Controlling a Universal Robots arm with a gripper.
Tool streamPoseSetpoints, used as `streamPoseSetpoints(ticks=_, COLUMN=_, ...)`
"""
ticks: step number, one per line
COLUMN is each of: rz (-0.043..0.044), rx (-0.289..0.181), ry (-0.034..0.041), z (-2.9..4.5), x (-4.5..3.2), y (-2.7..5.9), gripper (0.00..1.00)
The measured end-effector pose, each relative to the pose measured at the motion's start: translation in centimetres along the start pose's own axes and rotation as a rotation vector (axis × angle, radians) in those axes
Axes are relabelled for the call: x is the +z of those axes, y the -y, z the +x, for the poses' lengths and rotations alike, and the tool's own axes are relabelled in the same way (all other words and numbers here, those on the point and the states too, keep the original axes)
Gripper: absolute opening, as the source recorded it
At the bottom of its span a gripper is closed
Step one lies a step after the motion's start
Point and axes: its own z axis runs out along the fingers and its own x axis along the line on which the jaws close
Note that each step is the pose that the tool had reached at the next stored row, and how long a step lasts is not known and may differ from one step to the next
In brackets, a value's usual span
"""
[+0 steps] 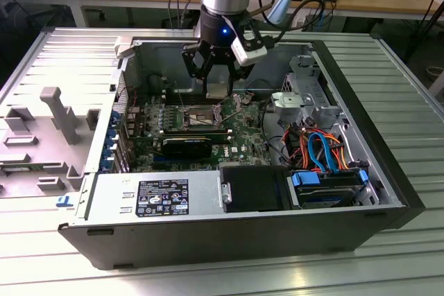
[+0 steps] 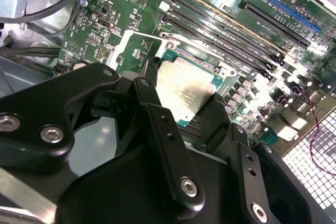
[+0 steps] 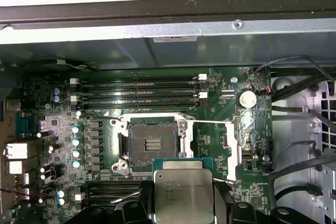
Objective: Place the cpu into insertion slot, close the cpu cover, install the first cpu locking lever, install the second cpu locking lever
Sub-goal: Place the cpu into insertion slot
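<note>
Gripper (image 2: 184, 95): black jointed metal fingers (image 2: 157, 124), drawn narrow and clamped on two opposite edges of the cpu.
Cpu (image 3: 182, 192): thin flat square with a dull silver lid on a green carrier edge. It is held in the air, apart from the board, with the lid facing both wrist cameras.
Governing relation: in the exterior view the cpu (image 1: 217, 88) sits at upper centre. The insertion slot (image 1: 201, 112) lies just below it and slightly toward the frame's left. The chip is judged roughly parallel to the slot face.
Insertion slot (image 3: 152, 142): square socket with a dark pin field, a silver rim and nothing seated in it.
Cpu cover (image 3: 231, 145): thin bright metal frame with an open window, folded back flat beside the slot.
Memory slots (image 3: 139, 90): long narrow black rails with white end clips, running parallel to one slot side.
Motherboard (image 3: 215, 80): glossy green and densely populated.
Computer case (image 1: 208, 233): dark sheet-metal tower lying on its side, occupying the centre of the exterior view.
Cables (image 1: 319, 150): blue and orange bundle at the exterior view's centre right, well apart from the slot.
</note>
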Motion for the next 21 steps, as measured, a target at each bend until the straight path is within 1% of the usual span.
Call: streamPoseSetpoints(ticks=21, rz=0.0002, rx=0.0, ry=-0.0001, z=-0.01, x=0.8, y=-0.02, gripper=0.54)
